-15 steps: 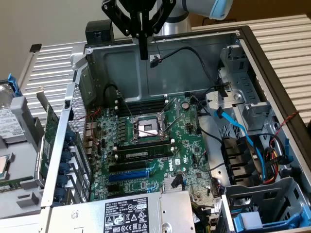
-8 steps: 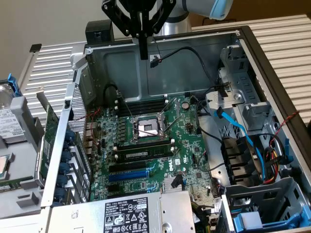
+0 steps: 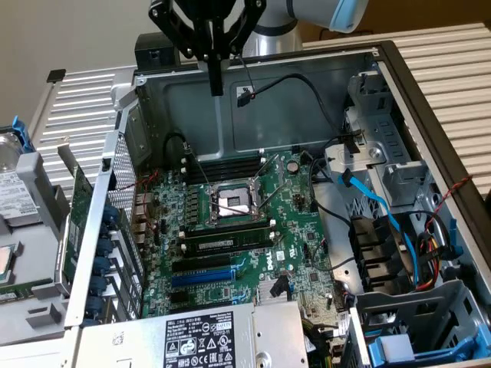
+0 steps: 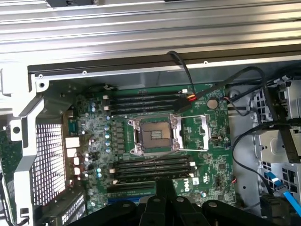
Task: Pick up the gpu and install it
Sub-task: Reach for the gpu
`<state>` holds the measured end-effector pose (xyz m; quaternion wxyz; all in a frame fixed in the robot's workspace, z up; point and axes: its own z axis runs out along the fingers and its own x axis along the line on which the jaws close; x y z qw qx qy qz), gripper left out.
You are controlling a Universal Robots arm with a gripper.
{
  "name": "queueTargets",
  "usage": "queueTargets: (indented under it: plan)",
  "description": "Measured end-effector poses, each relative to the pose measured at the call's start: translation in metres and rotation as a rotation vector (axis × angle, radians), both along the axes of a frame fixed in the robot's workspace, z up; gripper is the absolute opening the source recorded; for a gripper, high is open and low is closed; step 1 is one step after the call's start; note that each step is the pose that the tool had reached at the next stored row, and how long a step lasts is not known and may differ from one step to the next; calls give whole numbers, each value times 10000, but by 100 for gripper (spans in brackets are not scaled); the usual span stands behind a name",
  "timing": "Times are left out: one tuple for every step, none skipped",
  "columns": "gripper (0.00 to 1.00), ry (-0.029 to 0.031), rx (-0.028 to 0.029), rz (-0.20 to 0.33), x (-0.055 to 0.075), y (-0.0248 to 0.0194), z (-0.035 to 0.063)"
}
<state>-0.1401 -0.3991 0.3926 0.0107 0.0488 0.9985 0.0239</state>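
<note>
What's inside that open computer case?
A green motherboard with an empty processor socket, memory sticks and loose cables. The grey labelled box covers one edge of the board, so whatever lies beneath is hidden.

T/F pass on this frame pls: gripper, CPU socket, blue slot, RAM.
1. The gripper is shut and empty. True.
2. The CPU socket carries a cooler. False: it is bare, with no cooler on it.
3. A card sits in the blue slot. False: the slot is empty.
4. A memory stick sits in a slot beside the socket. True.
5. The gripper touches the motherboard. False: it hangs well above it.
</note>
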Motion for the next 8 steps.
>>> queueTargets:
  plan:
    - [11, 0, 0, 0, -46, -1, 0]
    - [11, 0, -1, 0, -91, -2, 0]
    - [11, 0, 0, -1, -137, -3, 0]
    - [11, 0, 0, 0, -183, -4, 0]
    - [11, 0, -1, 0, -227, -5, 0]
    - [11, 1, -1, -1, -272, -6, 0]
    - [11, 0, 0, -1, -318, -7, 1]
    - [11, -3, 0, 0, -364, -8, 2]
